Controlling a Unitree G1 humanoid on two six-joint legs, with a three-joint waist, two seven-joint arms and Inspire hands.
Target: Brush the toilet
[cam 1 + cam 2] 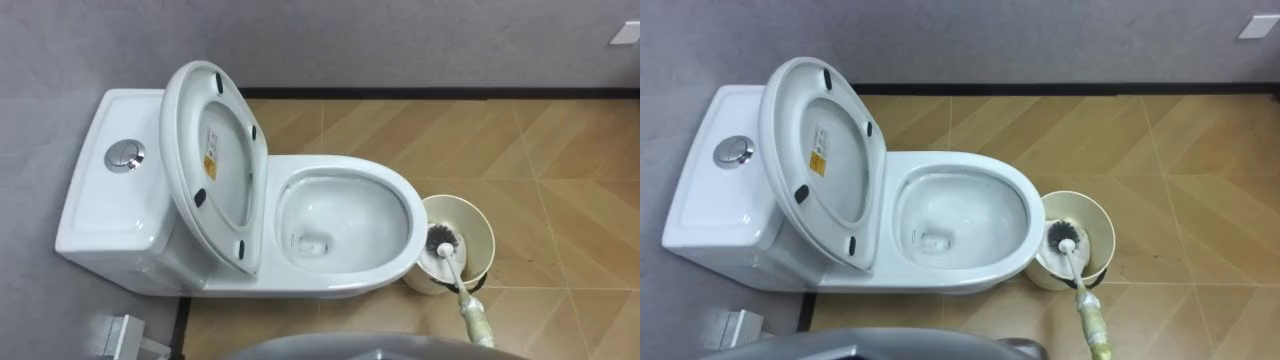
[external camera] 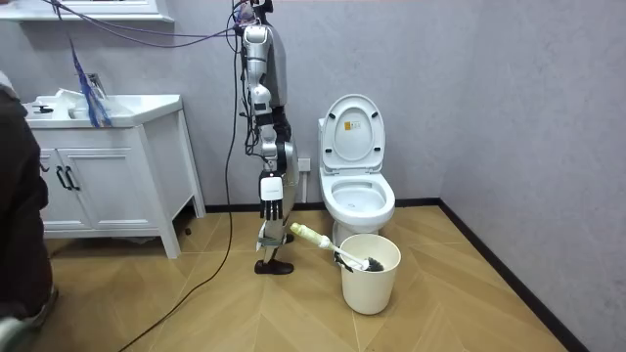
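Just beside the toilet (image 1: 405,200), brush (image 1: 458,280) overhangs rim of bucket (image 1: 482,222).

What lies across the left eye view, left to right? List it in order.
Cistern → raised seat → toilet bowl → bucket.

A small yellow-and-white sticker (image 1: 210,163) is showing on the underside of the raised toilet lid (image 1: 236,190). Its print is appearing too small to read.
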